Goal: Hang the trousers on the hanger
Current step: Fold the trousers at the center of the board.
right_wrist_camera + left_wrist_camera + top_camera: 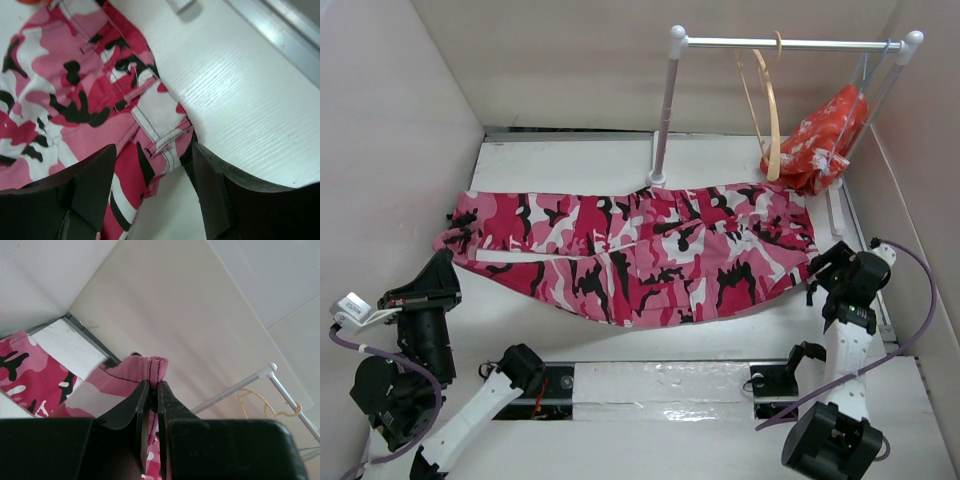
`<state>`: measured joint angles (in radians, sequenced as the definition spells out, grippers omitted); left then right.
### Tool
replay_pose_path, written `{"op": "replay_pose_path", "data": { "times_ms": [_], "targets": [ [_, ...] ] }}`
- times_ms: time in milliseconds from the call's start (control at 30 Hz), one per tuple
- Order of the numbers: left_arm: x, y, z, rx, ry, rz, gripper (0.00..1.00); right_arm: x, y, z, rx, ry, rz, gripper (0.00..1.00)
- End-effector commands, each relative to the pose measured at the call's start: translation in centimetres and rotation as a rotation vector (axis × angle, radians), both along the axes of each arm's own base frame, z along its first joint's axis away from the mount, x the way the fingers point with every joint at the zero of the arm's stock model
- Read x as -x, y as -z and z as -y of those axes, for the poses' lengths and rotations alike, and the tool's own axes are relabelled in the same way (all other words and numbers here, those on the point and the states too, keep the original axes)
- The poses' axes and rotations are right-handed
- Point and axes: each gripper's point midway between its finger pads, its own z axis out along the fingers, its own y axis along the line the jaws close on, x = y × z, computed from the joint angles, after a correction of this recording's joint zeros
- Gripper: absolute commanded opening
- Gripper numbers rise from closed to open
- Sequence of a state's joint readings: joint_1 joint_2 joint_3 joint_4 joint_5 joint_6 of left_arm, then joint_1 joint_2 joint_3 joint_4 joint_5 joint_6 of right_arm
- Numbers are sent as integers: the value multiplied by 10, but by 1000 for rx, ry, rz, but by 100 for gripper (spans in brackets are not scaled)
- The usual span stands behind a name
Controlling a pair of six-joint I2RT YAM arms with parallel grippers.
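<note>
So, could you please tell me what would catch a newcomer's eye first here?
The pink camouflage trousers, stretched across the middle of the table. The left hand is shut on one trouser end at the left, while the wooden hanger hangs bare on the rail at back right.

Light: bright, diffuse, overhead.
Shadows: soft, under the trousers.
Glare: sheen on the table, near strip.
Focus: wrist views soft close up.

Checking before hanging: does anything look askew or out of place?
Nothing stands out: the pink camouflage fabric trousers lie stretched across the white table, one end pinched in the left claw; the tan wooden hanger hangs on the metal rail.
</note>
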<state>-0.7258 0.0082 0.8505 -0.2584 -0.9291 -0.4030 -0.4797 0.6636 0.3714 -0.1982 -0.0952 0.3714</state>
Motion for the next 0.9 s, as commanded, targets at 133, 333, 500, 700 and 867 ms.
{"op": "replay_pose_path", "data": {
  "times_ms": [133, 333, 500, 700, 867],
  "targets": [
    [14, -10, -17, 82, -28, 67, 0, 6, 32, -40, -192, -161, -111, 72],
    [11, -11, -13, 66, -19, 59, 0, -12, 41, -40, -249, -160, -62, 55],
    [13, -7, -19, 87, -45, 52, 0, -26, 10, -22, -182, -96, 33, 7],
    [18, -5, -27, 115, -72, 63, 0, 9, -50, 22, 46, 156, 85, 0],
    [16, -6, -29, 128, -100, 52, 0, 45, -79, 29, 119, 265, 100, 0]
  ]
}}
